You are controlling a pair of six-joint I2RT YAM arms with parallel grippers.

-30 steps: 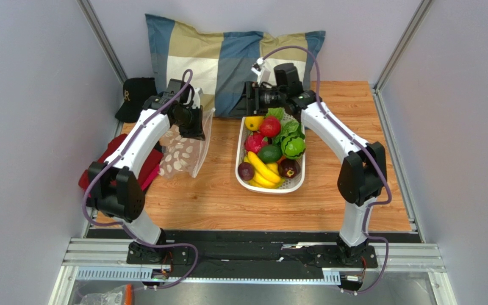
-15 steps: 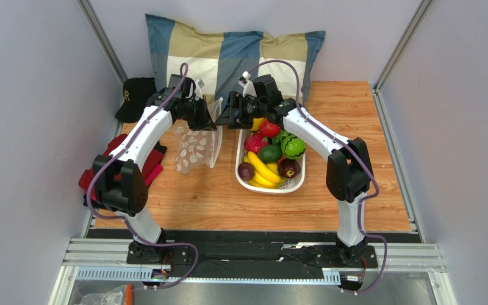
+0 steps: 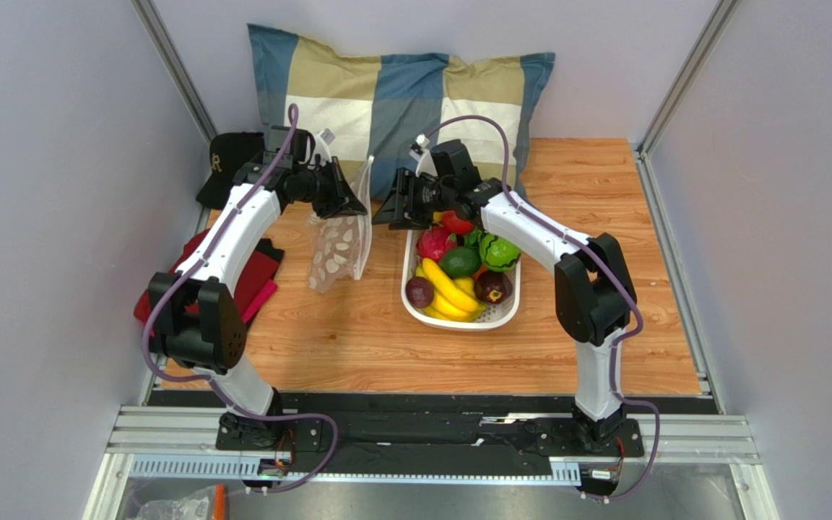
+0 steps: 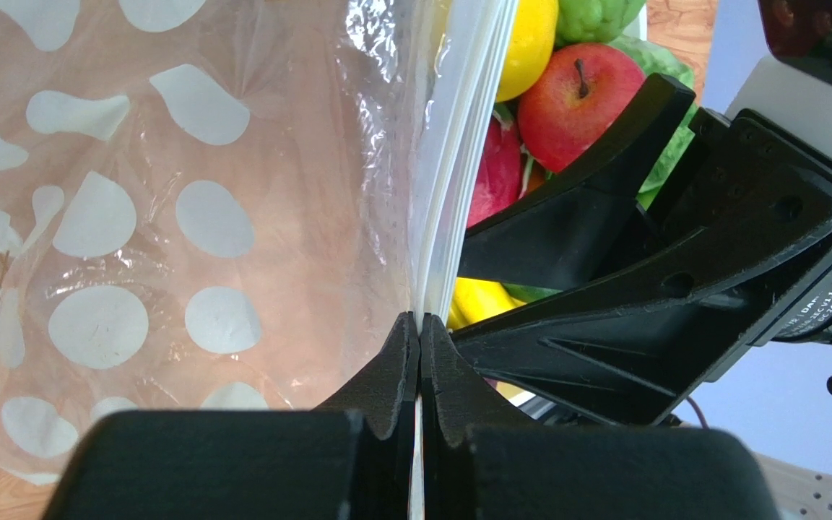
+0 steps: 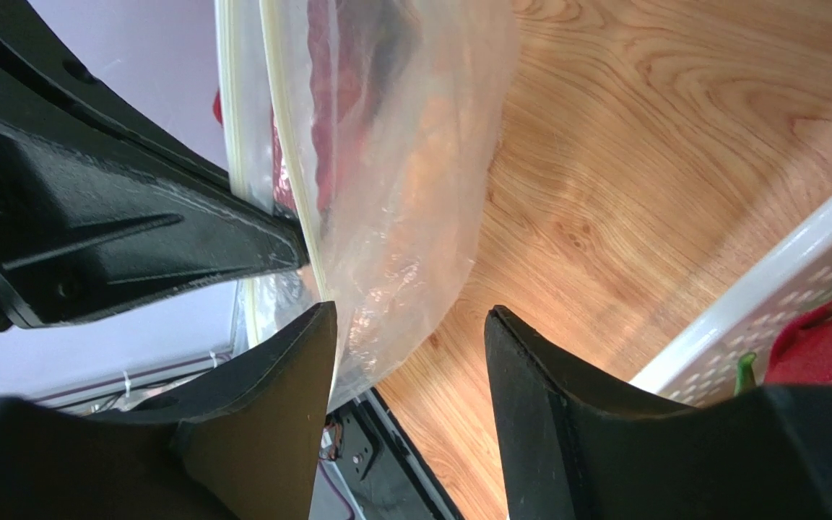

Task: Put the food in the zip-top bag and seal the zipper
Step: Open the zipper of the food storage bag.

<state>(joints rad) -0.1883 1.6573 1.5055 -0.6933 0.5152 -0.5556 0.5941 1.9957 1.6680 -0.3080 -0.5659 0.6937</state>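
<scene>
Right wrist view, centre: one clear spotted plastic pouch [image 5: 410,163] wall hangs just ahead of the half-open right gripper [image 5: 407,314], left gripper [image 4: 420,325] clamping the rim [image 4: 458,184]

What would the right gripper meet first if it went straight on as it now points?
Most likely the zip-top bag: its clear wall hangs just ahead of the right gripper, between its open jaws, pinched at its rim by the left gripper.

Checked pillow [image 3: 377,92] at the back, black cap [image 3: 220,163] and red cloth [image 3: 265,265] left, white slotted basket [image 3: 462,323] centre.
</scene>
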